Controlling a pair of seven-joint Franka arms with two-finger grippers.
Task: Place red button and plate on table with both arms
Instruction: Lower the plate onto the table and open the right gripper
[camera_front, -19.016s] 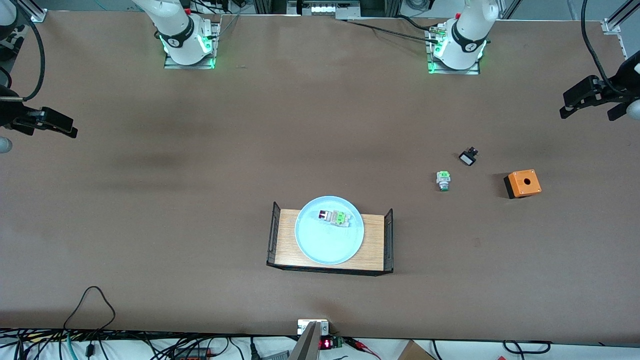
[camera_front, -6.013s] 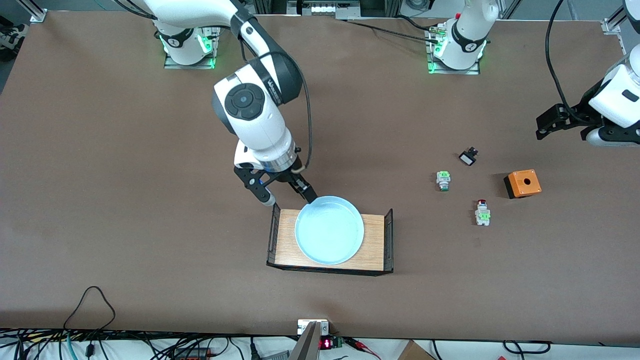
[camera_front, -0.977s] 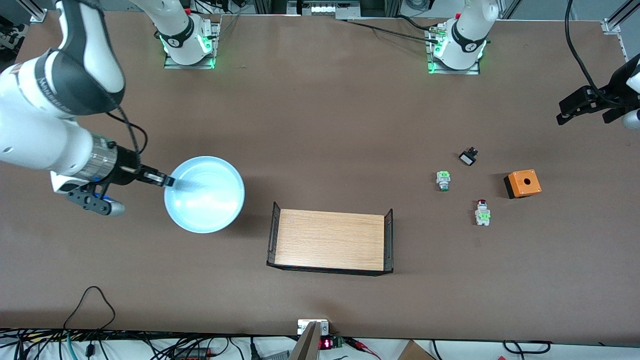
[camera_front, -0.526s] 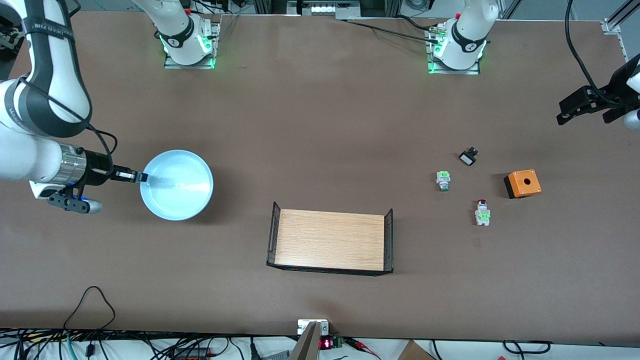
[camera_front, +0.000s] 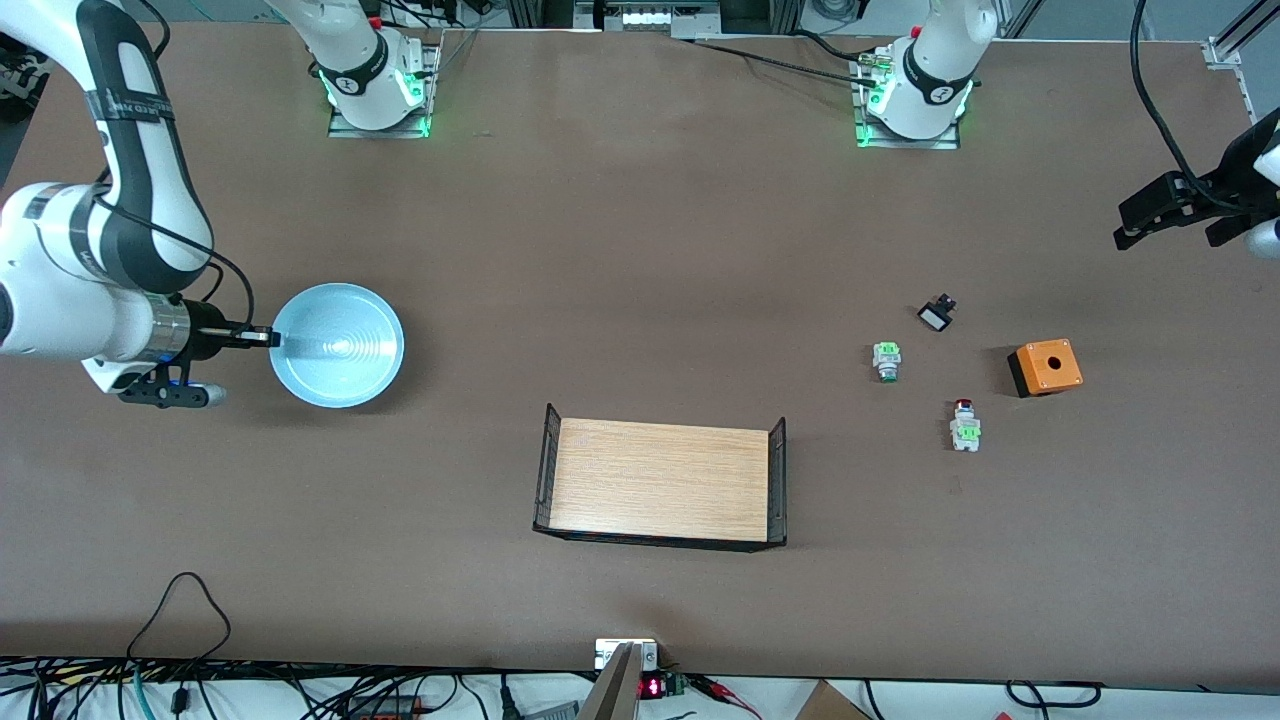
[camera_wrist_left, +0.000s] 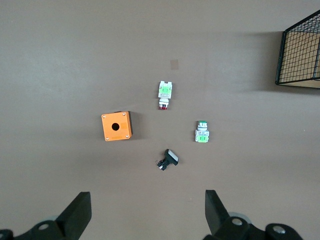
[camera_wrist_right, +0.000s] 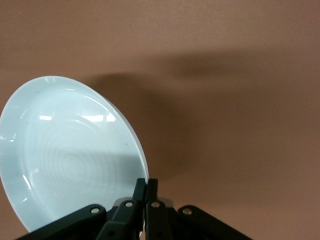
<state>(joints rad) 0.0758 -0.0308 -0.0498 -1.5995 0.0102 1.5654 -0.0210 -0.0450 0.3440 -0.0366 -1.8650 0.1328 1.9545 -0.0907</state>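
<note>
Pale-blue plate (camera_front: 337, 345), clamped by right end effector (camera_front: 272, 338), has moved toward right arm's end.

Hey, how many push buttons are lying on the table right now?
2. The red button lies toward the left arm's end of the table, nearer the front camera than the orange box. The green-capped button lies beside it, slightly farther from the camera. None appear hidden.

The front view looks down from high across the whole table (camera_front: 640, 230), facing both bases. The left wrist view hangs high over the orange box (camera_wrist_left: 115, 126), sharing it. The right wrist view sits close above the plate (camera_wrist_right: 65, 160)
</note>
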